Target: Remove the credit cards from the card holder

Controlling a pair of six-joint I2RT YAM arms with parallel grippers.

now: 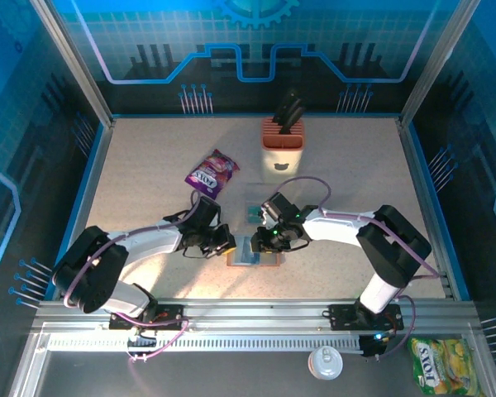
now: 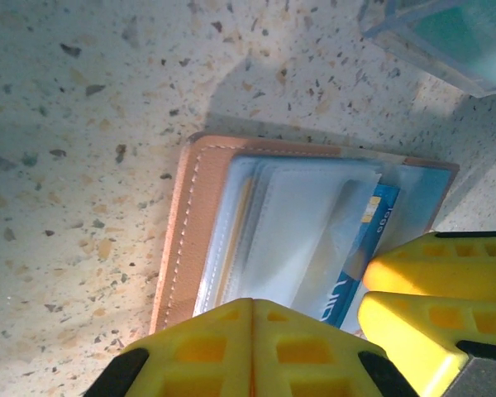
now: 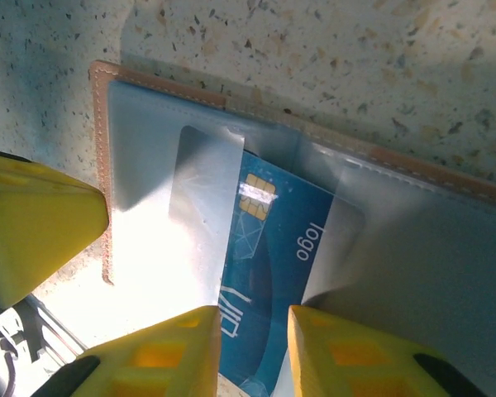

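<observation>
The card holder [image 1: 252, 260] lay opened flat on the bench [image 1: 140, 207], pockets up, and we had a tool at each side of it. The left tool [image 2: 252, 314] was at the holder's left end, its fingers pressed together with nothing between them. From its own camera the closed tips sat over the clear pockets, inside the brown stitched rim. We judged it was there as a hold-down, so that the light holder would not slide when a card was pulled. Whether the tips truly bore on the holder we could not tell.

The right tool [image 3: 255, 324] was over the holder from its right side, above the clear pockets. Its jaws stood a little apart, and the face of a blue card [image 3: 264, 265] with a chip showed in the gap. That card was partly out of its pocket, its far end under a clear flap of the holder. The narrow spread suited so thin a thing. We took it that the pads were placed to drag or nip the free end, but we could not make out a firm pinch.

Just beyond the holder's far edge stood a clear plastic box with something teal in it. The task looked under way, with at least the blue card yet to be freed.
</observation>
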